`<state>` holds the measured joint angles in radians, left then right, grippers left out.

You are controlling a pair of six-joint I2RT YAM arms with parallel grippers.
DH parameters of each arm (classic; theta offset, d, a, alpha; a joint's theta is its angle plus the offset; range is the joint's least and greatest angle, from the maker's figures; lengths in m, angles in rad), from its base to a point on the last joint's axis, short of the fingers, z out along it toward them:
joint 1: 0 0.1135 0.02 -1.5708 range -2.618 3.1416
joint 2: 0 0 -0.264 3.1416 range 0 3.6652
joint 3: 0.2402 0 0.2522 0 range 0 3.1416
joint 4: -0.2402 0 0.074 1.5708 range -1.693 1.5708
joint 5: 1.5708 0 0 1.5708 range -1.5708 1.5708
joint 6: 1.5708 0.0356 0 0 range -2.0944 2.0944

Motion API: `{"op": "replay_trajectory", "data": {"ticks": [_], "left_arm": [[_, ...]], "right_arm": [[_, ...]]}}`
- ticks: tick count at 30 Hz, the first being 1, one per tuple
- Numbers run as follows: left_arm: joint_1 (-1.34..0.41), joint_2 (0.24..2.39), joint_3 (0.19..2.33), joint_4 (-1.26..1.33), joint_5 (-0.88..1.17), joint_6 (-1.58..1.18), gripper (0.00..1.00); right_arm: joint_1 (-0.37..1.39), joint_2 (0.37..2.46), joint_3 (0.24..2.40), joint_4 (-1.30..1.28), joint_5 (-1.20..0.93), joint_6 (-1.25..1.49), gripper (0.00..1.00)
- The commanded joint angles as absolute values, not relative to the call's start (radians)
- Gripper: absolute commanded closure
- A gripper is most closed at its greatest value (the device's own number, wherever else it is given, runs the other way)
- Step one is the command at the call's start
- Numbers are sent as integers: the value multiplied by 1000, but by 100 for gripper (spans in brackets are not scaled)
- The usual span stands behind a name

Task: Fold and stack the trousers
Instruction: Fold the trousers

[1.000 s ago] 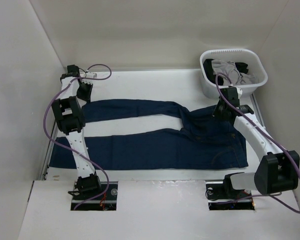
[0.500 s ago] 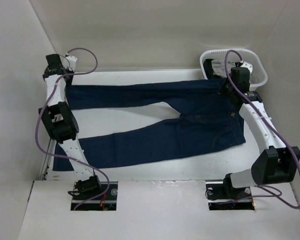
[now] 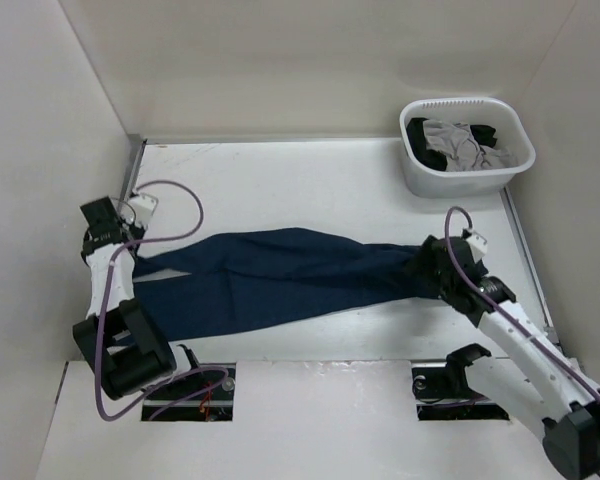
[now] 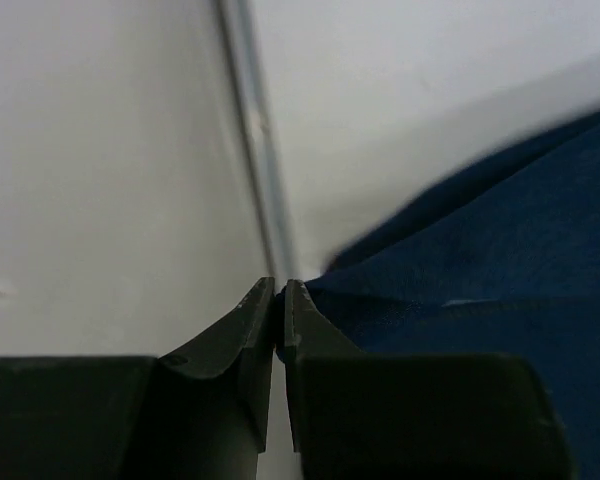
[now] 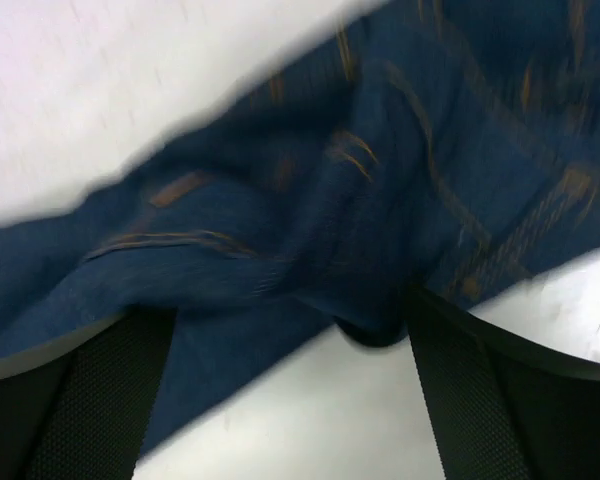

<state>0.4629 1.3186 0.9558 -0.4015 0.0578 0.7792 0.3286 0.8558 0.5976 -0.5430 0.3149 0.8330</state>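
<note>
- trousers (image 3: 280,278) stretched across desk (image 3: 280,180) between both arms
- left claw (image 4: 279,300) clamped on hem end
- right claw (image 3: 427,268) – releasing bunched waistband

Right gripper (image 5: 280,330) fingertips partly hidden under bunched, blurred jeans (image 5: 310,200), its grip open, jeans cut off at left-wrist frame edge, basket (image 3: 466,170) garments too small to identify.

white arms (image 3: 520,335), black joints, seemingly purple cables (image 3: 170,190)
</note>
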Motion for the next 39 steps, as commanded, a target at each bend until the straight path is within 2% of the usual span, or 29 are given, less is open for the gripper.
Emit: {"op": "replay_trajectory", "data": {"ticks": [1,4,6,11,16,20,33,34,35,36,37,38,39], "left_arm": [[470,1217,841,-411,57,830,100],[473,1187,776,-419,63,845,100],[472,1186,759,-411,61,842,100],[450,1201,767,-397,55,813,100],[441,1213,770,-377,37,833,100],[432,1226,769,-367,31,839,100],[421,1233,750,-325,5,851,100],[421,1232,753,-322,0,850,100],[421,1229,756,-316,-5,850,100],[421,1229,762,-308,-9,850,100],[423,1227,770,-298,-12,850,100],[427,1227,782,-285,-12,850,100],[432,1230,798,-270,-11,848,100]], "right_arm": [[399,737,586,-724,380,1127,0],[389,674,627,-779,460,1137,0],[342,716,673,-766,482,1089,0],[252,879,713,-715,347,1089,0],[161,845,652,-640,236,1222,0],[61,854,705,-617,167,1235,0],[-2,1041,670,-506,11,1328,0],[-22,1046,663,-499,20,1318,12],[-40,1040,660,-492,26,1303,30],[-68,1028,660,-486,38,1277,62],[-99,1016,672,-489,54,1244,83],[-126,1009,693,-492,63,1202,97],[-149,1012,733,-494,64,1145,100]]}}
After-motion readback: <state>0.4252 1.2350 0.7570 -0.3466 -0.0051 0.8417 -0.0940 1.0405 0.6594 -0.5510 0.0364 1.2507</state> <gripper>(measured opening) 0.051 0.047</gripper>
